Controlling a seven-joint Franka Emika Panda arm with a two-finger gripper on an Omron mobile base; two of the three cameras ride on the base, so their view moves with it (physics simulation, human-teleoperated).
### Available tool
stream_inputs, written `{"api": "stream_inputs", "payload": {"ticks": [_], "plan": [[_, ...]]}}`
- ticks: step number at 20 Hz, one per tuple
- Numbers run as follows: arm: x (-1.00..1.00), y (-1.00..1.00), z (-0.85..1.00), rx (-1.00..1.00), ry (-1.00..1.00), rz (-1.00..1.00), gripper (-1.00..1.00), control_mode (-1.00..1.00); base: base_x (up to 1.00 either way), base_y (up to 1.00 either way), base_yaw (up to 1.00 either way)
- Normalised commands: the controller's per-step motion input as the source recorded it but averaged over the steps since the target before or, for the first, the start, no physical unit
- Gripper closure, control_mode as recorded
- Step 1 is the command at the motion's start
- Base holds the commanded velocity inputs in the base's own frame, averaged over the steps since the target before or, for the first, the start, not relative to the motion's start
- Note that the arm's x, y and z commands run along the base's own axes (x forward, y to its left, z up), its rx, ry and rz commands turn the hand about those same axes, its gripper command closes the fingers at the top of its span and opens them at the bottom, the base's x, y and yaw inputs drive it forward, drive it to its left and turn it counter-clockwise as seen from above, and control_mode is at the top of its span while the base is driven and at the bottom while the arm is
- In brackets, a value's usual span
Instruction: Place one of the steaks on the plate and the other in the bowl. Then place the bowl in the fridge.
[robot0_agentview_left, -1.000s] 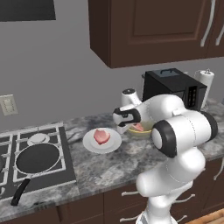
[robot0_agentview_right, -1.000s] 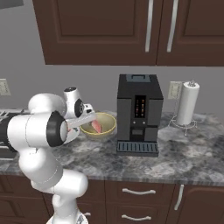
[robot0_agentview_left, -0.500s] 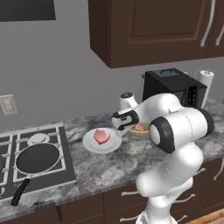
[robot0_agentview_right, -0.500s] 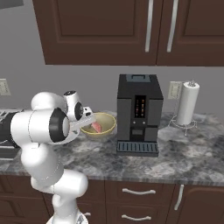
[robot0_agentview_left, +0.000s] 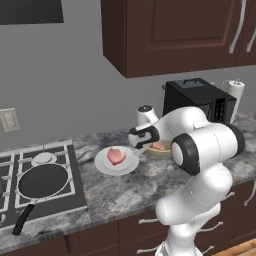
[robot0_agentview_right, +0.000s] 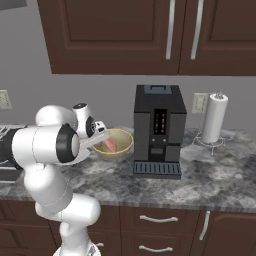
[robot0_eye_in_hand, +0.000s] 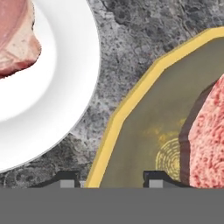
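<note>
One steak (robot0_agentview_left: 116, 155) lies on the white plate (robot0_agentview_left: 102, 163) beside the stove. The other steak (robot0_agentview_right: 110, 145) lies in the yellowish-tan bowl (robot0_agentview_right: 119, 150), which stands on the counter to the right of the plate. My gripper (robot0_agentview_left: 145, 145) hangs low over the bowl's plate-side edge. In the hand view the gripper (robot0_eye_in_hand: 114, 178) straddles the rim of the bowl (robot0_eye_in_hand: 144, 113): one fingertip (robot0_eye_in_hand: 68, 178) is outside, the other inside. Both stand apart from the rim, and nothing is gripped. The bowl's steak (robot0_eye_in_hand: 205, 131) is at the right, the plate (robot0_eye_in_hand: 65, 74) at the left. The fridge is out of view.
A black coffee machine (robot0_agentview_right: 159, 130) stands just right of the bowl, with a paper towel roll (robot0_agentview_right: 215, 117) further right. A black frying pan (robot0_agentview_left: 42, 181) sits on the stove at the left. Dark wall cabinets hang above the counter.
My hand has barely moved and is still low at the bowl's plate-side rim. Plate, bowl and steaks have not moved.
</note>
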Motion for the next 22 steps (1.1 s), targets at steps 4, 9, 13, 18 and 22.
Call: {"api": "stream_inputs", "payload": {"ticks": [4, 9, 13, 18, 22], "plan": [[0.02, -0.06, 0.0, 0.0, 0.0, 0.04, 1.0, -1.0, 0.0, 0.0, 0.0], [-0.46, 0.01, 0.26, -0.02, -0.1, 0.12, 1.0, -1.0, 0.0, 0.0, 0.0], [-0.89, 0.11, 0.64, -0.07, -0.2, 0.31, 1.0, -1.0, 0.0, 0.0, 0.0], [-0.83, 0.0, 0.44, -0.03, -0.17, 0.35, 1.0, -1.0, 0.0, 0.0, 0.0], [-0.69, -0.07, 0.34, -0.07, -0.09, 0.71, 1.0, -1.0, 0.0, 0.0, 0.0]]}}
